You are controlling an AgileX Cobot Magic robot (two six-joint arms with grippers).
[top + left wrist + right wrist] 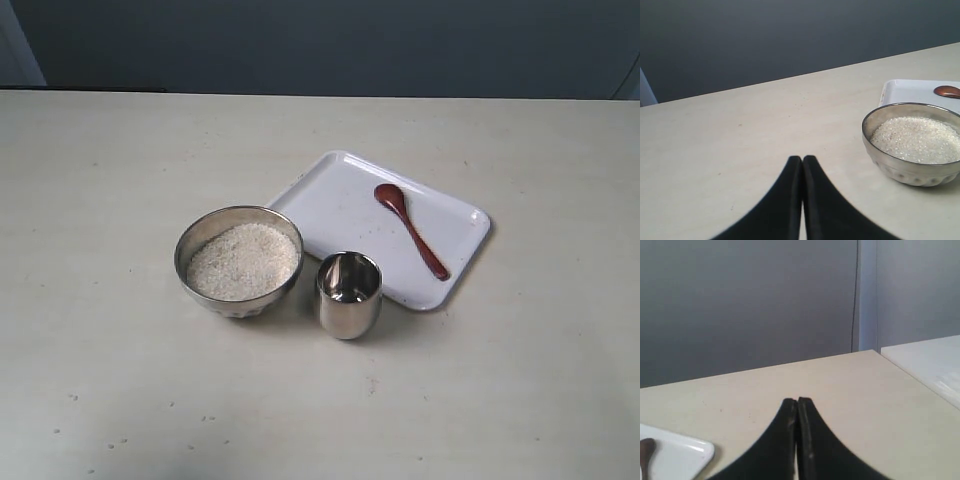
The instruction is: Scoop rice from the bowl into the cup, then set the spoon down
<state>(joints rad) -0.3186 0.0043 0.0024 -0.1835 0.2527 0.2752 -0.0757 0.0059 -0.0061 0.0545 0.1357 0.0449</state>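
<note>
**Exterior view.** The bowl (pixel 186 250) stands upright on the pale table (pixel 100 380). It is filled with rice (pixel 243 262), a white mound that sits below the rim. The cup (pixel 349 295) stands upright just to the right of the bowl and slightly nearer the camera. No rice can be made out inside it. A white tray (pixel 335 205) lies behind and to the right of the bowl, and its nearest corner runs in behind the bowl's rim. The spoon (pixel 411 231) lies flat on the tray, right of the bowl and beyond the cup. Its oval head is at the end farther from the camera. It touches neither the bowl nor the cup. Neither arm appears in this view.

**Left wrist view.** The left gripper (pixel 802 161) is clenched. Its two dark fingers meet at the tips and nothing is between them. It hovers over bare table (pixel 740 140), well apart from the bowl (pixel 905 174). The rice (pixel 917 140) is visible inside the bowl. Beyond the bowl are an edge of the tray (pixel 910 92) and the head of the spoon (pixel 947 91).

**Right wrist view.** The right gripper (pixel 797 402) is likewise clenched and empty, with its fingertips pressed together. The bowl is outside this view. One corner of the tray (pixel 682 452) and part of the spoon (pixel 645 452) show to one side of the fingers.
</note>
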